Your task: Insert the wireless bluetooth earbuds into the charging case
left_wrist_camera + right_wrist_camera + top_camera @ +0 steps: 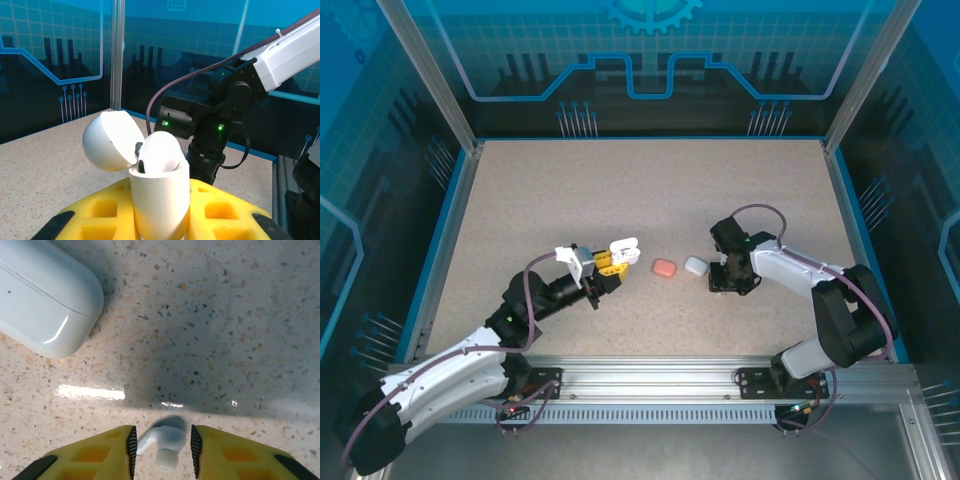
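Probably light and slippery, the white earbud [166, 441] lies between fingers [100, 457] of the right hand [162, 450], seemingly parted; pinch across its bulb.

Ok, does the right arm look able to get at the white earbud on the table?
Probably yes. The right claw is down at the table with a finger either side of the white earbud, jaws a little apart. Nothing lies between them, and the closed pale case sits off to one side.
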Controlling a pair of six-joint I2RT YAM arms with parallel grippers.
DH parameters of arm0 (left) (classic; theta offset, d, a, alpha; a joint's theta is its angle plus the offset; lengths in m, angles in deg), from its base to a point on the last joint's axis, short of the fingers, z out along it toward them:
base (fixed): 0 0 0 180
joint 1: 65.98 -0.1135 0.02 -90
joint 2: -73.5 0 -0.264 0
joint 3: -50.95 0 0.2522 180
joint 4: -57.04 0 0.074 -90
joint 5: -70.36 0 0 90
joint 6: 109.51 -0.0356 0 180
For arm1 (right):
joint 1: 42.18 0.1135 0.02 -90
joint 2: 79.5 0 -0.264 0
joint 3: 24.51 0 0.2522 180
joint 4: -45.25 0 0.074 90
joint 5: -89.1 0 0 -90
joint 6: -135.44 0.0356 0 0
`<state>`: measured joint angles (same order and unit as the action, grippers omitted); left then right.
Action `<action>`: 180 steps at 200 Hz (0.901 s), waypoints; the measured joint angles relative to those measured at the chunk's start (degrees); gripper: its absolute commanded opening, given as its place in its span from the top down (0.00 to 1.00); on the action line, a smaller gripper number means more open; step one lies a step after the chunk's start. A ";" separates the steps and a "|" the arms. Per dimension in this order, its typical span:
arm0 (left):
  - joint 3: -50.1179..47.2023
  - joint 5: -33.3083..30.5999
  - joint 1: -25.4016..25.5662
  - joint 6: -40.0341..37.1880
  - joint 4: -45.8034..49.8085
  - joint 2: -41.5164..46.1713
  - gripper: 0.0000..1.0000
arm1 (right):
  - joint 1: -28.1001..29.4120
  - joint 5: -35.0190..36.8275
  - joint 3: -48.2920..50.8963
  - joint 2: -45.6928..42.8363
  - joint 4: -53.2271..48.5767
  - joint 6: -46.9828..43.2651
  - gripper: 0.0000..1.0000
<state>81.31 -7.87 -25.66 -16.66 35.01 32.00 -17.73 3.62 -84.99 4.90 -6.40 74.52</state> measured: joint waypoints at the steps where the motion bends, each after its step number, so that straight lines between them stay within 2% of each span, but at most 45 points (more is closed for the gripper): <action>1: 0.00 0.00 0.00 0.00 0.00 0.00 1.00 | 0.00 0.00 0.00 -0.07 -0.02 0.02 0.58; 49: 0.00 0.00 0.00 0.00 0.02 0.33 1.00 | 0.00 -0.70 0.07 -1.84 -1.33 0.72 0.55; 67: 0.00 0.00 0.00 0.00 0.04 0.44 1.00 | 0.00 -1.64 0.42 -1.73 -1.22 1.09 0.44; 84: 0.00 0.00 0.00 0.00 0.07 0.44 1.00 | 0.00 -2.29 1.18 -1.27 -1.03 1.90 0.42; 180: 0.00 -0.02 0.00 0.00 0.96 0.63 1.00 | 1.01 -6.08 2.25 2.03 1.99 2.43 0.47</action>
<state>81.31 -7.89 -25.66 -16.66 35.97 32.64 -16.73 -2.46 -82.73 6.93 -4.41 76.95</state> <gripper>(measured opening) 0.208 0.527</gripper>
